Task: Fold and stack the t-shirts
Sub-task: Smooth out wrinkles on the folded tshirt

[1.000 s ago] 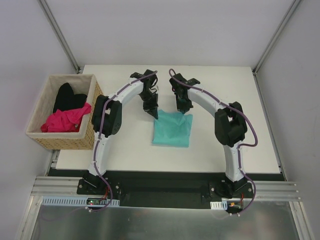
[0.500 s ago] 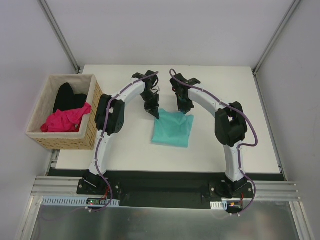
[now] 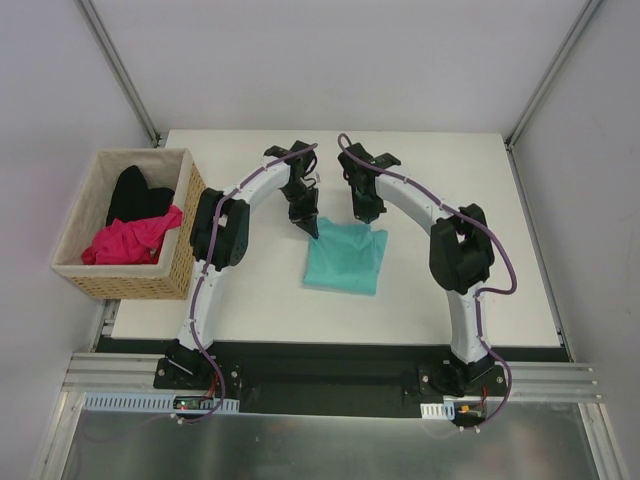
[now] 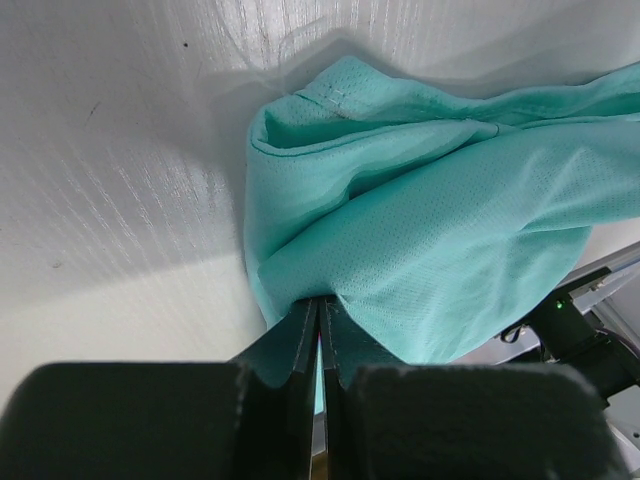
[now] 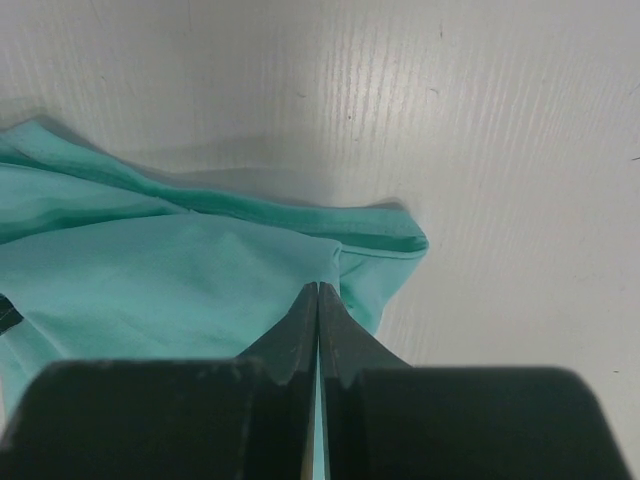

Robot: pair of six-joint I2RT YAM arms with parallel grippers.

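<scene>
Top view: the teal shirt (image 3: 344, 258) lies folded into a rough rectangle in the middle of the surface (image 3: 450, 160). The left fingers (image 4: 295, 335) and right fingers (image 5: 298, 330), each pair pressed together, are at its two far corners, where the cloth bunches. A pink shirt (image 3: 130, 242) and a black shirt (image 3: 135, 197) sit crumpled in a basket (image 3: 130, 285) at the left. By the look of it, one shirt is nearly folded; two remain, then stacking.
</scene>
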